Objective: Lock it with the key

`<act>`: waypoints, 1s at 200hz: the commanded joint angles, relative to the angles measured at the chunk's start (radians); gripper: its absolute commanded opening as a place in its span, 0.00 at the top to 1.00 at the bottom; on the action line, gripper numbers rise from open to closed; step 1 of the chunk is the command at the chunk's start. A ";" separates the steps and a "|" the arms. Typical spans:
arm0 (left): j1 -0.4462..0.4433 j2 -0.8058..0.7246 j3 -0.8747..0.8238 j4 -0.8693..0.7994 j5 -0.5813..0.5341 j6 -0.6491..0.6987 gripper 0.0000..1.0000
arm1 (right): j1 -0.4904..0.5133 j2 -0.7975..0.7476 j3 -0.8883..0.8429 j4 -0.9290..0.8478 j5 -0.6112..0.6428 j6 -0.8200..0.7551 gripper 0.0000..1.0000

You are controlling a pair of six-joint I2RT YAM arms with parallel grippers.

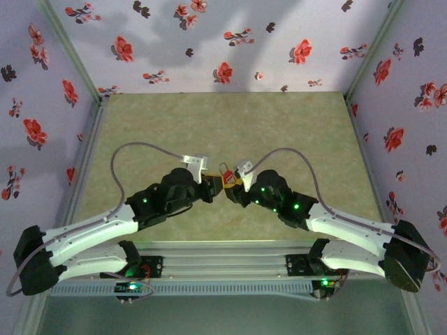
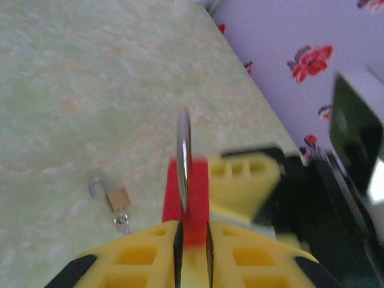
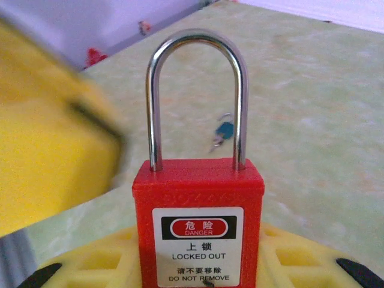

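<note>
two arms: they meet tip to tip over the middle of the table (image 1: 223, 125), with the red padlock (image 3: 198, 234) between them.
right gripper (image 3: 198, 273): clamped on the red padlock. the lock's body stands upright out of the grip, with a yellow finger (image 3: 90, 267) on either side of it at the base.
left gripper (image 2: 193, 255): its two yellow fingers stand slightly apart, and the red body shows edge-on in the narrow slot between the dark pads (image 2: 177, 246). i cannot tell whether the pads press on the lock or only flank it.
red padlock, place: straight ahead of both grippers, just past the left fingertips and held low in the right ones, up off the table.
shackle (image 3: 197, 41): a silver loop, both legs seated in the red body, pointing away from the right gripper's palm.
label (image 3: 197, 249): white, on the face turned toward the right wrist. it reads "danger" and "locked out".
small brass padlock (image 2: 115, 198): lies flat on the table beyond the left gripper and off to its left, well apart from it. its shackle is swung open and something silvery sits at its lower end.
small blue-green thing (image 3: 223, 133): lies on the table far beyond the right gripper, seen through the shackle loop. it is too small to name.
backdrop: pale walls (image 1: 223, 42) with red flowers stand around the table.
</note>
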 commanded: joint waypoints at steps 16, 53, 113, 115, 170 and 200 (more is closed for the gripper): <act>0.016 -0.103 0.011 -0.125 0.034 0.019 0.66 | -0.015 -0.021 0.001 0.071 0.098 0.027 1.00; 0.056 -0.178 0.050 -0.206 0.020 0.017 0.50 | -0.015 -0.010 0.007 0.060 0.086 0.021 1.00; 0.067 -0.134 0.164 -0.363 0.064 -0.015 0.39 | -0.007 0.031 0.046 0.000 0.052 -0.001 1.00; 0.067 -0.131 0.165 -0.368 0.068 -0.018 0.39 | -0.007 0.033 0.047 -0.005 0.049 -0.003 1.00; 0.067 -0.070 0.227 -0.507 0.104 -0.029 0.13 | 0.002 0.054 0.056 -0.030 -0.035 -0.049 1.00; 0.068 -0.023 0.275 -0.555 0.148 0.008 0.10 | 0.007 0.073 0.065 -0.044 -0.071 -0.064 1.00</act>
